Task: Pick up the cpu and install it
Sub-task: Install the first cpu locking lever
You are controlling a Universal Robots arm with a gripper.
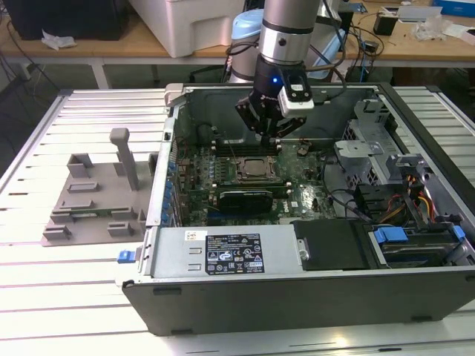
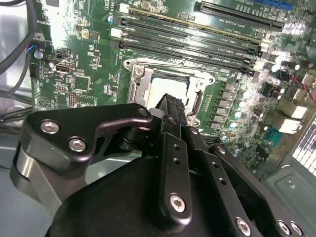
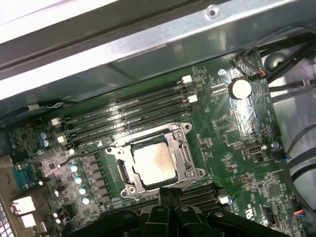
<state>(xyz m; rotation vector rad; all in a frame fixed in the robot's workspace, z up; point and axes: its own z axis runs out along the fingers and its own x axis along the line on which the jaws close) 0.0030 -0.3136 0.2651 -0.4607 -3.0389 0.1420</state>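
Note:
The cpu [image 3: 154,163], a small silvery square chip with a pale rim, lies flat inside the metal socket frame [image 3: 186,159] on the green motherboard [image 3: 232,128]. It also shows in the second wrist view as the cpu [image 2: 159,90] and in the exterior view as the cpu [image 1: 256,168]. My gripper [image 1: 267,136] hangs inside the open computer case, just above the socket. Its fingertips sit together with nothing between them. In both wrist views the gripper [image 3: 169,195] [image 2: 171,102] covers part of the socket's edge.
Memory slots [image 3: 128,111] run beside the socket. A black card [image 1: 239,199] sits in front of it. The case wall [image 1: 297,297], drive cage [image 1: 371,152] and cables [image 1: 412,196] hem the space. A grey fixture plate [image 1: 89,200] with posts stands at the exterior view's left.

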